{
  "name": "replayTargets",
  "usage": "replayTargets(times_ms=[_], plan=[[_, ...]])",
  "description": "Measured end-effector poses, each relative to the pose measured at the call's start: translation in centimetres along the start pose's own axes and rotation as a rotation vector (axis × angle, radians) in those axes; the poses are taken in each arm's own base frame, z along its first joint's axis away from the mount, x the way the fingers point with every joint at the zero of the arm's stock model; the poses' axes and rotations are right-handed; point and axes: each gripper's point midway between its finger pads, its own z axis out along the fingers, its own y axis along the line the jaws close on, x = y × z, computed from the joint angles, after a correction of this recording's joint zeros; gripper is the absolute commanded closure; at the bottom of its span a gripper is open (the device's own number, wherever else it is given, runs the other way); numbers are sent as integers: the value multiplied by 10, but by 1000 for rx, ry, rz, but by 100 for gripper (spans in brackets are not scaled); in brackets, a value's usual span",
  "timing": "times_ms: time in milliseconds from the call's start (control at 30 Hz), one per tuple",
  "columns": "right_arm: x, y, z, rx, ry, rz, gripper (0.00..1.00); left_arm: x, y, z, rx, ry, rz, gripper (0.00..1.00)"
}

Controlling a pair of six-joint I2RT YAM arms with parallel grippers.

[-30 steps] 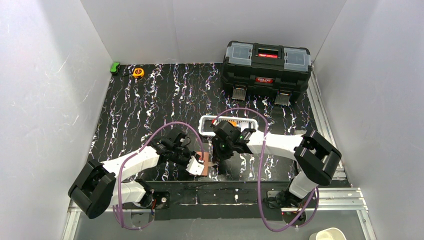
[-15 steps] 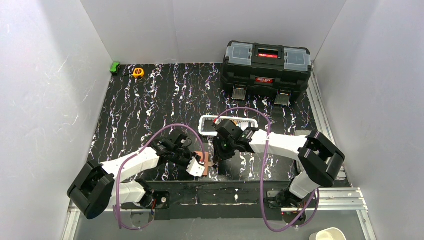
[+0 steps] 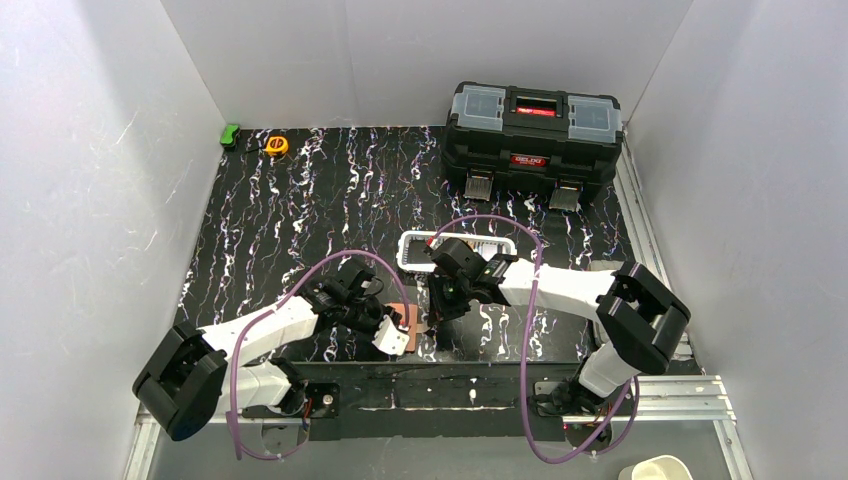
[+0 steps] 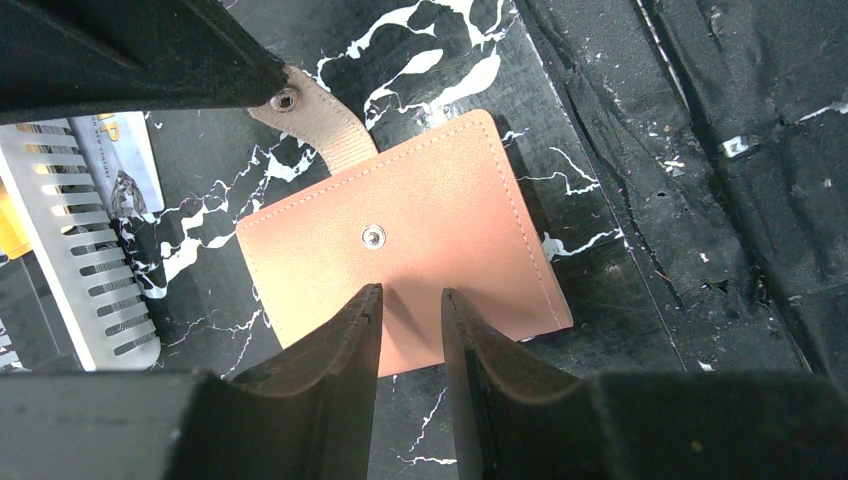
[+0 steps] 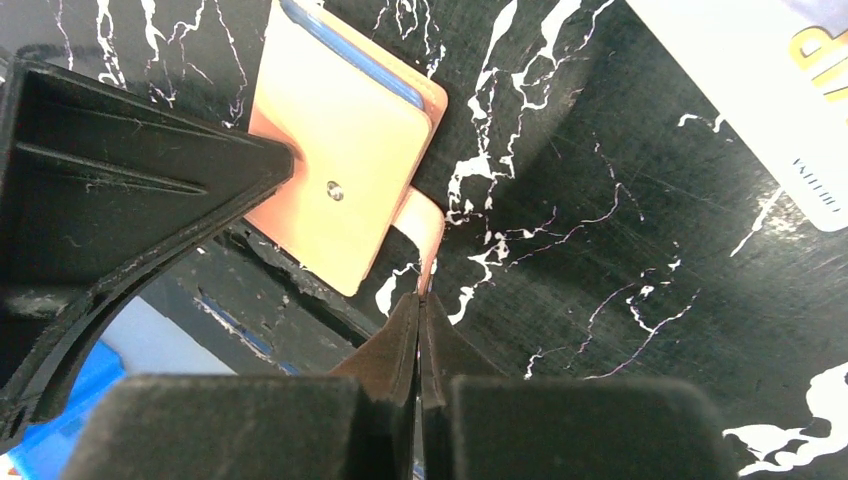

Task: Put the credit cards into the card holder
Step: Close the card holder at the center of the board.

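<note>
Far right of the marbled black table (image 3: 300, 220): a black toolbox (image 3: 534, 125), lid down. Far left corner: a small green object (image 3: 230, 135) with a yellow tape measure (image 3: 276, 145) just beside it, both well apart from the work. Mid-table: a white slotted basket (image 3: 458, 250), partly hidden from above by the right arm, holding a sliver of orange, too little to name; beside it on the table, a pale card with gold print. Near the front edge, close to the basket: the card holder (image 4: 420, 240), folded shut, flat on the table, salmon face and stud upward. Along its open side, the edge of a light blue card (image 5: 350, 45). Sticking out to the right: the snap tab (image 4: 320, 130).

Left arm: in from the left base, forearm low and angled toward centre, wrist tipped down over the holder's near edge. Right arm: elbow out to the right, forearm running leftward across the front of the basket, wrist bent down at the tab.

Left gripper (image 4: 410, 300): narrowly parted, nothing in the gap, tips over the salmon face just below the stud. Cannot tell whether touching the leather. Right gripper (image 5: 420, 300): pressed flat together, with the tab's end running in between the tips, apparently nipped there.
</note>
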Motion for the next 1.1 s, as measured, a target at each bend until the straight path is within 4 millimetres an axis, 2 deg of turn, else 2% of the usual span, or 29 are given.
replayTargets(times_ms=[367, 667, 1100], plan=[[0, 9, 0, -43, 24, 2, 99, 0, 0, 0, -6, -1, -8, 73], [-9, 22, 15, -89, 63, 7, 99, 0, 0, 0, -16, 1, -14, 73], [-5, 30, 15, -148, 105, 12, 99, 0, -1, -1, -24, 3, -20, 74]])
